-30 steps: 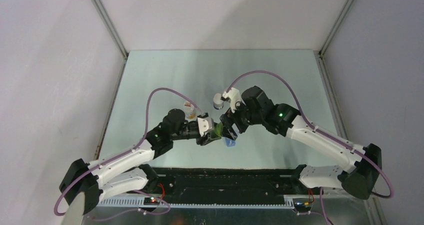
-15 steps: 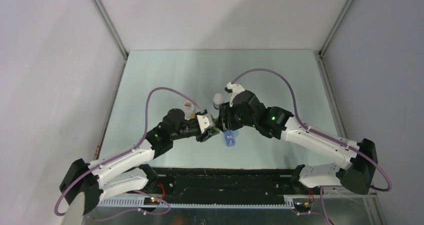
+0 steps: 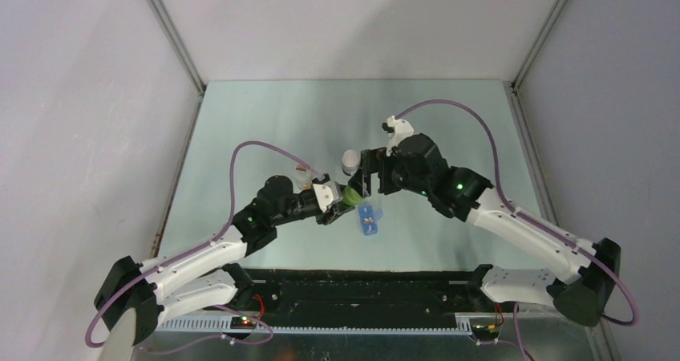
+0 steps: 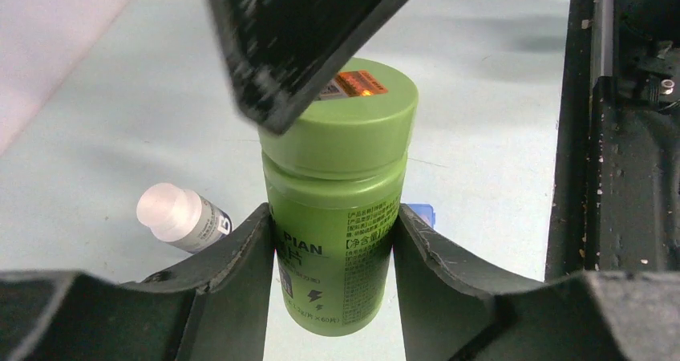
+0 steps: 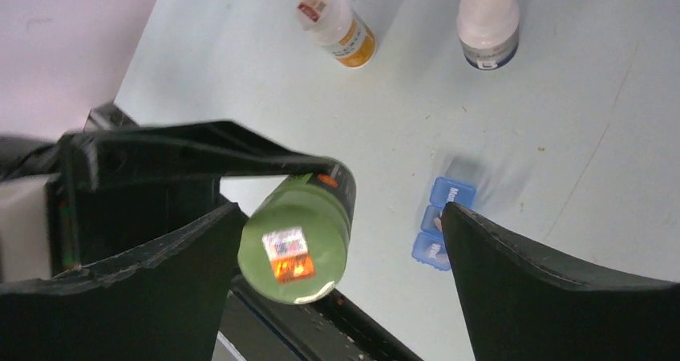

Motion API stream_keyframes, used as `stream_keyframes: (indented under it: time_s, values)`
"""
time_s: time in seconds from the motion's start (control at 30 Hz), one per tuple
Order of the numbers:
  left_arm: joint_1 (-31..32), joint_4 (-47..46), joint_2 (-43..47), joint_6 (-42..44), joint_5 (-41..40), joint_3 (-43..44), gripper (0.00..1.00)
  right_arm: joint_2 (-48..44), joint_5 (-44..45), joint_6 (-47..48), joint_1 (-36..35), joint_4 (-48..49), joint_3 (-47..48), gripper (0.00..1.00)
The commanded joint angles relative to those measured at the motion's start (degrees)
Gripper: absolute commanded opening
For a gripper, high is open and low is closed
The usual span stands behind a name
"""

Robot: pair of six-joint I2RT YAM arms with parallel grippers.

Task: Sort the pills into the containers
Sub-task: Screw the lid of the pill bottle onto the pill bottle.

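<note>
My left gripper (image 4: 331,213) is shut on the body of a green round bottle (image 4: 337,217), held off the table with its green cap on. In the top view that green bottle (image 3: 350,194) points toward my right gripper (image 3: 367,183). The right gripper (image 5: 338,208) stands wide open around the bottle's cap end (image 5: 297,245); neither finger touches it. The blue pill box (image 5: 439,225) lies on the table just beyond, and an orange speck, perhaps a pill, shows in its middle compartment. The same pill box (image 3: 368,218) sits below both grippers. No loose pills show.
Two white-capped bottles stand behind: a grey-labelled one (image 5: 487,24) upright and an orange-labelled one (image 5: 337,28) upright too. From above they are the grey one (image 3: 350,162) and the orange one (image 3: 303,172). The table's black front rail (image 3: 361,285) runs close by.
My right gripper has opened wide and drawn back up from the green bottle's cap. The left gripper has kept its hold on the bottle.
</note>
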State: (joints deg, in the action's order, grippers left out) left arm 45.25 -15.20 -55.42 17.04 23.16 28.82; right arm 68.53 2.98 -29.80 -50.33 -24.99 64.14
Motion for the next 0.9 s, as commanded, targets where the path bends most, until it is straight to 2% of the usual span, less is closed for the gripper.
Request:
stream_keyframes:
  time_s: [0.0,0.13,0.3,0.47,0.53,0.7,0.77,0.83,0.87]
  values:
    - [0.17,-4.05,1.44,-0.74,1.63,-0.16,0.00,-5.60,-8.46,14.56,0.35,-0.51,-1.16,0.98]
    - [0.18,-2.97,1.39,-0.56,3.29,0.37,0.00,-5.08,-16.23,25.43,0.27,-3.39,-1.77,0.99]
    - [0.12,-2.26,1.33,-0.81,6.23,1.04,0.00,-3.58,-17.31,29.44,0.14,-3.86,-1.78,0.99]
    - [0.11,-0.67,0.79,-0.63,7.92,2.05,0.00,-3.52,-16.00,28.21,0.14,-0.41,-1.29,0.78]
    - [0.13,-0.33,0.32,-0.52,8.04,2.37,0.00,-3.15,-14.36,26.66,0.28,0.69,-0.98,0.74]
    - [0.12,-0.16,-0.12,-0.50,8.01,2.88,0.00,-1.57,-13.06,24.57,0.25,2.47,-0.86,0.73]
    - [0.12,-0.24,0.06,-0.39,7.87,2.86,0.00,-0.85,-12.69,23.06,0.36,2.94,-0.87,0.66]
    - [0.12,-0.41,0.25,-0.39,7.56,2.78,0.00,-0.20,-11.46,20.54,0.27,3.74,-0.87,0.54]
    - [0.15,-0.51,0.29,-0.36,7.24,2.76,0.00,0.30,-10.20,19.42,0.25,4.13,-0.86,0.44]
